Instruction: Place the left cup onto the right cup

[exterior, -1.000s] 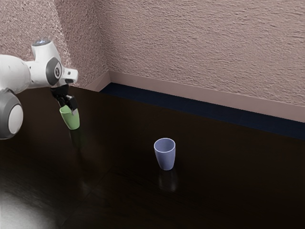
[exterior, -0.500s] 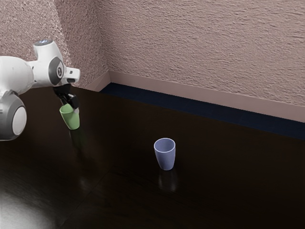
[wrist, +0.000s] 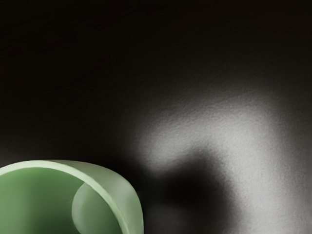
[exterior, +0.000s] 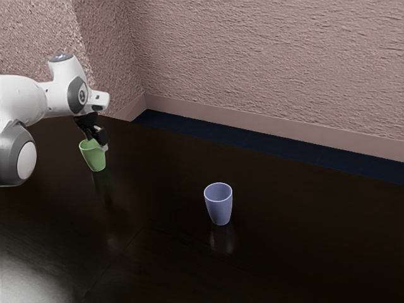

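Green cup (exterior: 96, 159) at pincer (exterior: 98, 144), apart from blue cup (exterior: 218, 203)

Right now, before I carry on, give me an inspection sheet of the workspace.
Surface: table, dark, glossy, reflective.
Job's things: green cup not yet held, upright, standing on the table; purple cup upright on the table, apart, toward the exterior view's right.
Clutter: nothing seen.
Grippers: gripper open at the green cup's rim.
Cables: nothing seen.
Surroundings: rough pinkish wall, pale baseboard.
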Available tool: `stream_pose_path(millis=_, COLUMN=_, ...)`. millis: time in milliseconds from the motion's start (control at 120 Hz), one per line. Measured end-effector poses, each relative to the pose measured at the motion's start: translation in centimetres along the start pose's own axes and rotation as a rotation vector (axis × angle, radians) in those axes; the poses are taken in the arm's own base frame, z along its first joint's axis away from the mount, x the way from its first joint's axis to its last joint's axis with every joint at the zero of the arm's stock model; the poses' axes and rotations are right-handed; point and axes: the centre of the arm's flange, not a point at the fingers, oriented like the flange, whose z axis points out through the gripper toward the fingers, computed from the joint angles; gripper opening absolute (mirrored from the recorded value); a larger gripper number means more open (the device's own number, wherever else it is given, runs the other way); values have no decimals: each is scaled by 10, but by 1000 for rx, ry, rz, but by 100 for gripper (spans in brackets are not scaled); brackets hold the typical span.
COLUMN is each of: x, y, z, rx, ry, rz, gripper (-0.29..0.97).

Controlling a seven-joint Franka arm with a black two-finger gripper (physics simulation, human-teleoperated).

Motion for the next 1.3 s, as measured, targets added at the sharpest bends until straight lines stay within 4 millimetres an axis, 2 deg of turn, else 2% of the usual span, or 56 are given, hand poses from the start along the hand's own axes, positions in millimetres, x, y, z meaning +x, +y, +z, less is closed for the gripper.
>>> stream_pose_path(millis=800, x=-11, y=-10, z=24, rx=-16, ry=-20, rz=-15, gripper=68)
stream_pose_path(millis=1300, x=-8, y=-6, z=35, rx=-31, ry=-21, rz=-6, gripper=60)
